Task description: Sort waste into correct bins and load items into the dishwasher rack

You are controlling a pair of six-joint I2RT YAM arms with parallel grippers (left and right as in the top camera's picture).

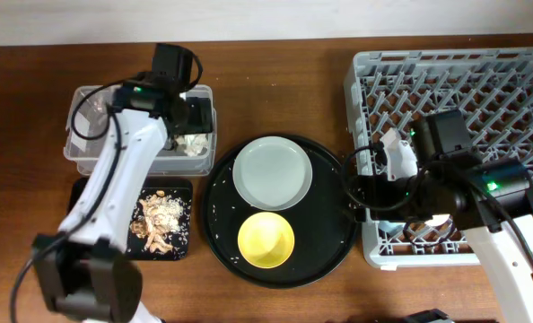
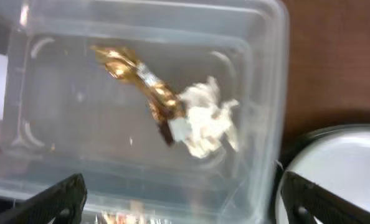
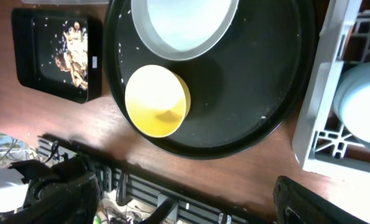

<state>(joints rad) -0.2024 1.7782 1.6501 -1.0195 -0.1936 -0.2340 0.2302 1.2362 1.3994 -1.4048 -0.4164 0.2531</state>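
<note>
Plastic tub [image 1: 75,148]: clear, at the back left of the table. From overhead we see only the white paper [image 1: 193,144] in its right end, because the left arm [image 1: 127,161] covers the rest.
Gold foil wrapper [image 2: 132,71]: only the left wrist view shows it. It lies inside the tub and touches the white paper.
Left claw [image 2: 185,208]: hangs above the tub, its fingers [image 2: 60,199] spread wide, holding nothing.
Black rectangular tray [image 1: 87,193]: just in front of the tub. The brownish food scraps [image 1: 159,220] lie in it.
Round black tray [image 1: 325,229]: between the rectangular tray and the rack.
Plate [image 1: 272,172]: pale grey-green, on the back half of the round tray.
Yellow bowl [image 1: 266,240]: upright on the same tray, just in front of the plate.
Dishwasher rack [image 1: 482,81]: grey grid, at the right side.
Right claw [image 3: 188,202]: above the near right edge of the round tray, beside the rack. Its own camera shows the fingers wide and empty; from overhead we cannot see this.
Pale blue round thing [image 3: 362,106]: the right wrist view shows it best, inside the rack's corner. It is perhaps the blue cup, but the picture edge cuts it.
</note>
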